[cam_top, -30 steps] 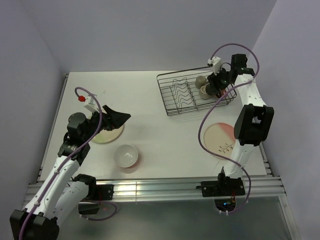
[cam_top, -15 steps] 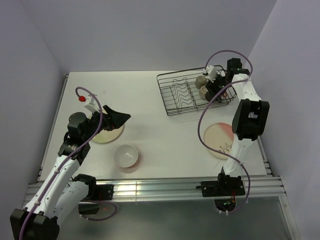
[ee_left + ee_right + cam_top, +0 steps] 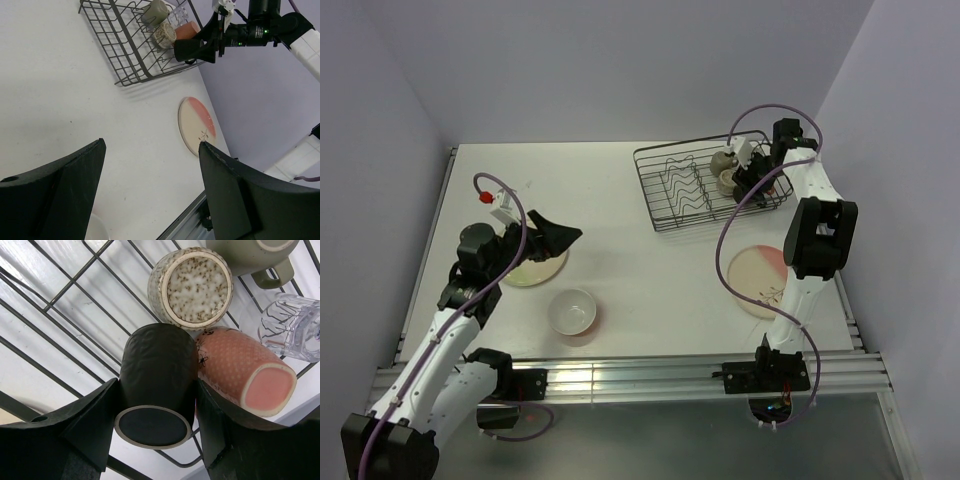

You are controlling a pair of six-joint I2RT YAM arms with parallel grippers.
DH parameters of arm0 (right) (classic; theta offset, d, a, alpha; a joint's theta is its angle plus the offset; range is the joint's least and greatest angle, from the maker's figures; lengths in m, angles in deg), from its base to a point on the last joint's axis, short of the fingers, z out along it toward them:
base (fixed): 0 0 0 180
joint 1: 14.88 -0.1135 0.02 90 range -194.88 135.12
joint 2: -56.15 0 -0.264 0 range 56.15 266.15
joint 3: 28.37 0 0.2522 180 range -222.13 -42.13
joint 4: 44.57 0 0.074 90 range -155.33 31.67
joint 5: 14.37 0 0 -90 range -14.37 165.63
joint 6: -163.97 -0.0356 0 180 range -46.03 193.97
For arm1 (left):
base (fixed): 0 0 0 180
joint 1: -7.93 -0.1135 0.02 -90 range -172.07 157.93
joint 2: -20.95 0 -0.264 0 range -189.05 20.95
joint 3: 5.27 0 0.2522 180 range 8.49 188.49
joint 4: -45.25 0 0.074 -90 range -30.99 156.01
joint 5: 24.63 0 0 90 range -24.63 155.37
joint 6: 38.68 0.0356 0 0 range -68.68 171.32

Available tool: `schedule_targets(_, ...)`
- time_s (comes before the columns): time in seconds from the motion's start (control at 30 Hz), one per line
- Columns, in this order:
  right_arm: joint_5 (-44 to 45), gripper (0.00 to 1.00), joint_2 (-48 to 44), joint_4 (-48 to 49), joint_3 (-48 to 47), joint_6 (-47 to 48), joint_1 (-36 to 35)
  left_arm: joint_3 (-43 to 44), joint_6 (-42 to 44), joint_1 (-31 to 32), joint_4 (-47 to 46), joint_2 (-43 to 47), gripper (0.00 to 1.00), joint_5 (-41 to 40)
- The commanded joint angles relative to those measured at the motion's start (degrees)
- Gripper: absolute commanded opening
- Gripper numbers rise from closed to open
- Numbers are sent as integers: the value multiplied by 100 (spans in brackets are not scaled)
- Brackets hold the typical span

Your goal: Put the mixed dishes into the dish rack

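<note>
The right gripper (image 3: pixel 152 426) clasped a dark brown ceramic cup (image 3: pixel 157 365) inside the black wire dish rack (image 3: pixel 646 190), touching the pink mug (image 3: pixel 235 367), near the speckled cup (image 3: pixel 192 285), olive mug (image 3: pixel 250 255) and clear glass (image 3: pixel 292 330). The left gripper (image 3: pixel 558 236) hung wide and empty above the cream plate (image 3: pixel 535 270). That plate, the white bowl (image 3: pixel 571 311) and the cream-and-pink sprig plate (image 3: pixel 765 277) lay on the white desk (image 3: pixel 620 200), not yet loaded; by my judgement the task was just past halfway.

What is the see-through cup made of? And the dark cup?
The glass looks like clear glass, maybe plastic: shiny, ridged, see-through. The dark cup is probably matte-glazed ceramic: dull bumpy skin, pale ring at its end.
</note>
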Motion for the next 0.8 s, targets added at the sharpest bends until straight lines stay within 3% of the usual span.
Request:
schedule_targets(0.0, -14, 7, -171, -62, -273, 209, -24, 162, 158, -16, -155, -77, 82, -8)
schedule_targets(0.77, 574, 14, 716, -1099, -1283, 570, -252, 74, 184, -51, -226, -192, 82, 63)
